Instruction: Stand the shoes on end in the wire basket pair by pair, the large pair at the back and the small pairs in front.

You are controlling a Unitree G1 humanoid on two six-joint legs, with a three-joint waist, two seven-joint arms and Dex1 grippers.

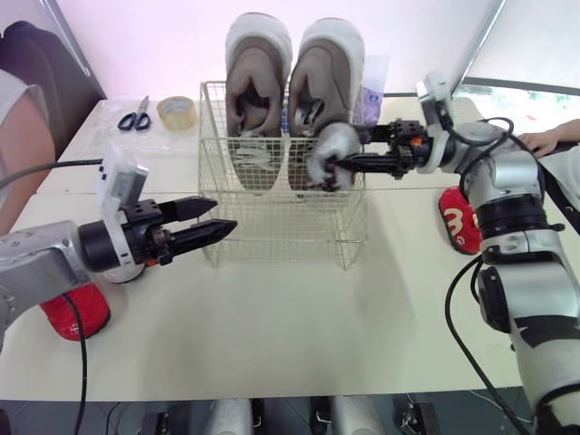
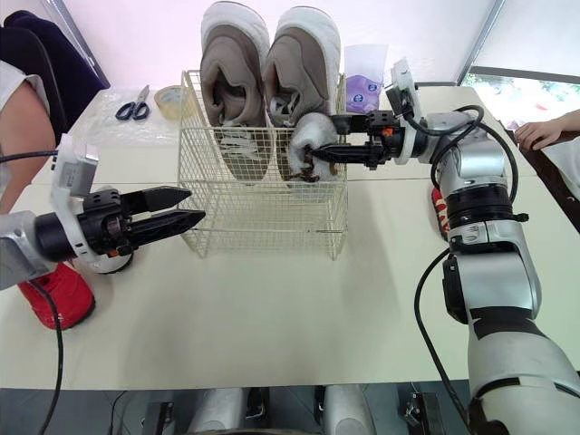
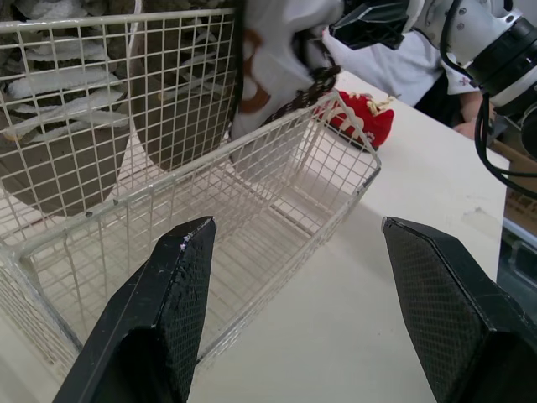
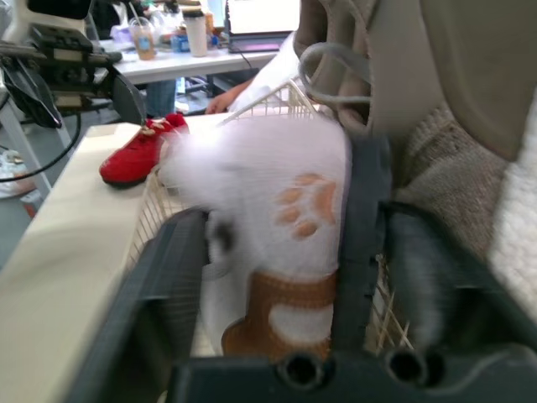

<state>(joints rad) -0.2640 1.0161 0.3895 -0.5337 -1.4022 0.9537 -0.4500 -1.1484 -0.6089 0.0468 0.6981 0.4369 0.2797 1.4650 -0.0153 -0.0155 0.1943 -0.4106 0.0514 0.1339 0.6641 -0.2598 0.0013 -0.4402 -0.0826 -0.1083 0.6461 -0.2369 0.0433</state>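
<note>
A white wire basket point(image 1: 272, 231) stands mid-table with two large grey-beige shoes point(image 1: 257, 91) point(image 1: 323, 82) on end against its back wall. My right gripper point(image 1: 337, 166) is opening around a small fluffy white shoe point(image 1: 332, 149) with brown trim and a paw print point(image 4: 306, 206), at the basket's right rim just in front of the right large shoe. My left gripper point(image 1: 225, 214) is open and holds nothing, hovering just outside the basket's front left corner point(image 3: 101, 227). One small red shoe point(image 1: 77, 313) lies under my left arm, and another point(image 1: 460, 217) lies right of the basket.
Scissors point(image 1: 136, 118) and a roll of tape point(image 1: 177, 111) lie at the back left. A purple packet point(image 1: 372, 100) stands behind the basket. A person sits at the left edge point(image 1: 18, 136), and a person's hand point(image 1: 544, 140) rests at the far right.
</note>
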